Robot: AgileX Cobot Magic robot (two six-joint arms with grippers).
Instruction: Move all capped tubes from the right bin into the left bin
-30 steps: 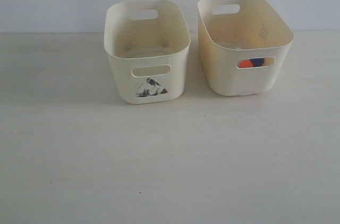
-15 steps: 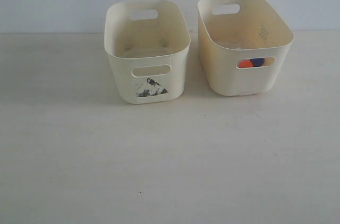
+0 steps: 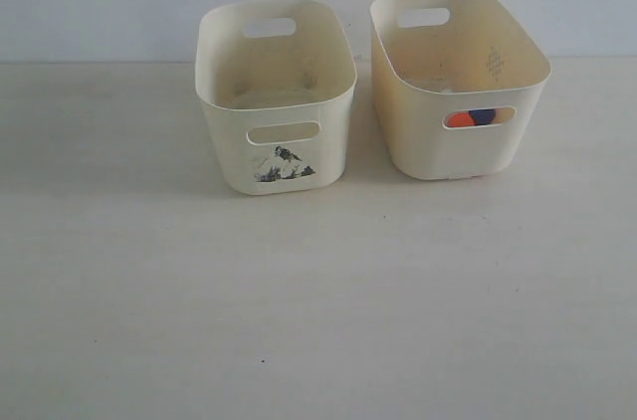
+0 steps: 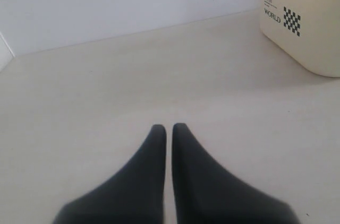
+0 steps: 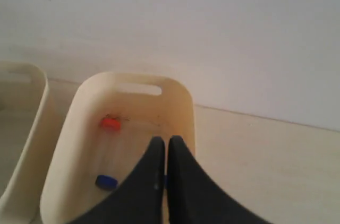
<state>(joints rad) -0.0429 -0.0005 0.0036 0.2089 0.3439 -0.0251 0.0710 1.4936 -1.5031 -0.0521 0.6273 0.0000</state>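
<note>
- Pale wood-grain tabletop [image 3: 299, 320] ran under both grippers; neither arm showed in the exterior view.
- Yellowish-cream plastic right bin [image 5: 64, 144] sat directly below and ahead of the right gripper [image 5: 162, 141].
- Paler off-white plastic left bin [image 3: 239, 141], dark smudge on its front, stood just beside the right bin, off to one side of the right gripper.
- Right gripper: black fingers pressed together, nothing between them.
- Left gripper [image 4: 166, 128]: black fingers nearly touching, holding nothing, low over bare tabletop.
- Orange-capped small tube [image 5: 110, 123] lay on the right bin floor, ahead of the right gripper.
- Dark-blue-capped small tube [image 5: 106, 181] lay in the same bin, closer to the right gripper.
</note>
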